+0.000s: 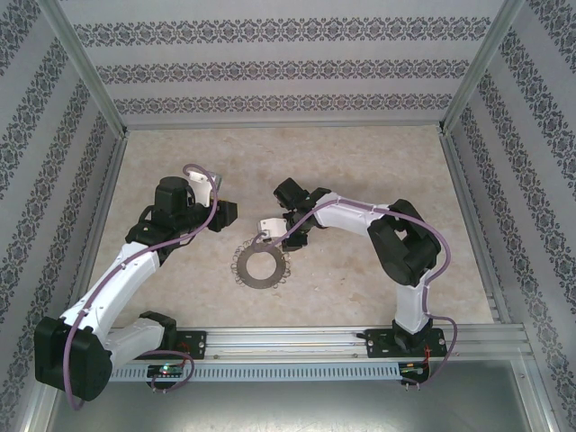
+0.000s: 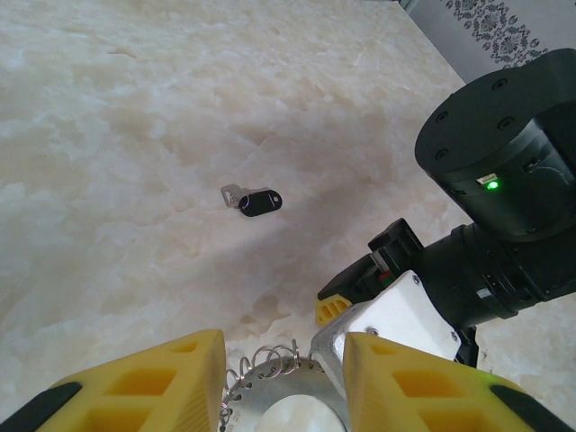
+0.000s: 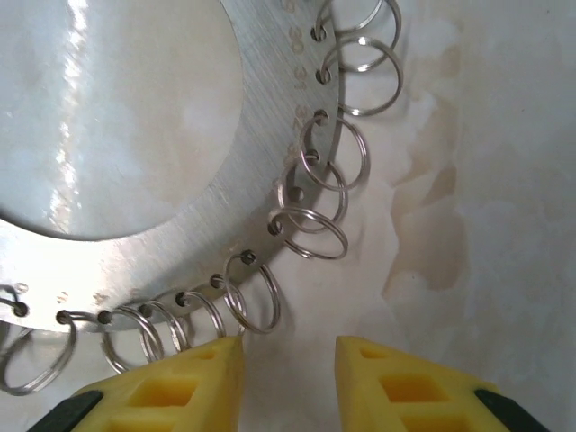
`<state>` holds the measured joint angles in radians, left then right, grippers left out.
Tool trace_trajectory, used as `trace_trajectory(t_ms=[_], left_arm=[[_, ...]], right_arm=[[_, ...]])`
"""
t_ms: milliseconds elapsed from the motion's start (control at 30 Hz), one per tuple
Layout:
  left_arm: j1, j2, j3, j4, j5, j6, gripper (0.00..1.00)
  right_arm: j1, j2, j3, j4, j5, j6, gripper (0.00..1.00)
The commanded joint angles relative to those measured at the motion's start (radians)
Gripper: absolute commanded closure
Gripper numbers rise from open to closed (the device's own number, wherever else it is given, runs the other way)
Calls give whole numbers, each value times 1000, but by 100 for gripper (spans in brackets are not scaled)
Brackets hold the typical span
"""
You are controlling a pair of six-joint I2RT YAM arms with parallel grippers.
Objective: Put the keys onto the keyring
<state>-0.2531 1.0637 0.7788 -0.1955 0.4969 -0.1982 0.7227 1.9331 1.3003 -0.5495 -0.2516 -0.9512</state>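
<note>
I had both grippers part-open and empty: the right gripper (image 3: 288, 353) hovered beside the keyring disc (image 3: 274, 117), the left gripper (image 2: 283, 355) above it. One black-headed key (image 2: 253, 200) lay well apart on the surface (image 2: 126, 135). I judged that gripping a ring on the disc was the next move.

We see two arms, black joints w/ white links: left arm (image 1: 117, 279) at 8 o'clock, right arm (image 1: 405, 261) at 4. Purple cable (image 1: 342, 206) runs along each. Fingers (image 2: 162, 382) yellow w/ square recesses, black ends. Round black housing (image 2: 504, 135), small screws, green LED (image 2: 491, 185) at 3 o'clock.
</note>
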Motion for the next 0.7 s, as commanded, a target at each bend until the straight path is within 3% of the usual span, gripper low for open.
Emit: trace_trajectory(t_ms=[0, 367, 667], left_arm=[[13, -17, -5, -25, -2, 16, 60], [14, -23, 2, -40, -12, 25, 61], [13, -27, 10, -54, -19, 34, 61]], right_arm=[[17, -39, -19, -26, -47, 17, 67], [41, -11, -4, -36, -45, 20, 68], [43, 22, 26, -53, -41, 18, 75]])
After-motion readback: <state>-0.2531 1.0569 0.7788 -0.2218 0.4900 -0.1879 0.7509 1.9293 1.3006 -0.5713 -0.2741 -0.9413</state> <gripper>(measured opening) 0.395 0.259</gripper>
